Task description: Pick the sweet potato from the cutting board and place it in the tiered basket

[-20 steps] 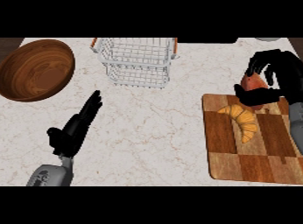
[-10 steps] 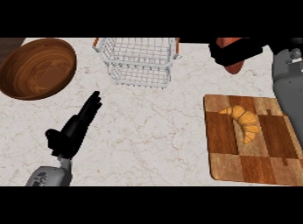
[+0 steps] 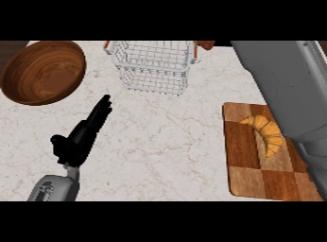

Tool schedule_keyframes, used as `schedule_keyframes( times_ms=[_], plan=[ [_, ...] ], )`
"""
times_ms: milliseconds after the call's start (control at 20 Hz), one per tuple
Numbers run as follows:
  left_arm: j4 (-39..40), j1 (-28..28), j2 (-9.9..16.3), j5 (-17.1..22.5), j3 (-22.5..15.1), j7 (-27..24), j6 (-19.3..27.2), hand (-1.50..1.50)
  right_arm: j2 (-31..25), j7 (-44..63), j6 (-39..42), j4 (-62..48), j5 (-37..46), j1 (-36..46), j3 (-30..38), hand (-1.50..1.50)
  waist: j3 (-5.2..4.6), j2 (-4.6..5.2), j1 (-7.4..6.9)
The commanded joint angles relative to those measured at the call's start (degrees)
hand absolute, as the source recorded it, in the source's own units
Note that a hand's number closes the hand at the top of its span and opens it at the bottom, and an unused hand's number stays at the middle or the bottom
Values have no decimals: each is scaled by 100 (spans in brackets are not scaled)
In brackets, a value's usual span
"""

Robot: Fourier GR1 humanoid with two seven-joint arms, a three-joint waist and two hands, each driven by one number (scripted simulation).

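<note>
With the grey right forearm (image 3: 295, 94) stretched up the right side of the view toward the white wire tiered basket (image 3: 154, 66), the right hand itself is out of view, so finger state can't be told. Small orange-brown bit (image 3: 206, 45) at the basket's top right edge, possibly the sweet potato, can't confirm. Black left hand (image 3: 82, 134) resting over the marble counter (image 3: 166, 142), fingers straight, holding nothing. Golden croissant (image 3: 267, 134) on the checkered wooden cutting board (image 3: 250, 175). Round wooden bowl (image 3: 44, 71) top left.

Marble counter (image 3: 166, 142): bowl (image 3: 42, 72), basket (image 3: 154, 66), board (image 3: 253, 163).
</note>
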State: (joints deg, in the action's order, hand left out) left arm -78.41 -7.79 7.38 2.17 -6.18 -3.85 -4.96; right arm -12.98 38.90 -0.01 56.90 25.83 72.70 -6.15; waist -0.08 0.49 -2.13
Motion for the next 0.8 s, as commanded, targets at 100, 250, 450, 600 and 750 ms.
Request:
schedule_keyframes(
  times_ms=[100, 250, 450, 600, 750],
  plan=[
    [-66, 82, -23, -70, -67, -88, -40, 0, 652, -638, -431, -1782, 239, 759, 66, 150, -1, 44, -124],
    [227, -210, 28, 43, 96, -22, -149, 0, 699, -805, -515, -2532, 231, 1307, 310, 150, -4, 67, -129],
    [89, -69, 75, -48, 30, -173, -192, 0, 917, -1405, -681, -3146, 227, 1325, 405, 150, -2, 70, -156],
    [156, 40, -106, -105, -101, -255, -140, 0, 1221, -1223, -1030, -3529, 238, 1696, 550, 150, -5, 84, -207],
    [152, -246, 35, 9, 83, -27, -215, 0, 1189, -1779, -1183, -3741, 45, 1578, 779, 150, -2, 101, -203]
  ],
)
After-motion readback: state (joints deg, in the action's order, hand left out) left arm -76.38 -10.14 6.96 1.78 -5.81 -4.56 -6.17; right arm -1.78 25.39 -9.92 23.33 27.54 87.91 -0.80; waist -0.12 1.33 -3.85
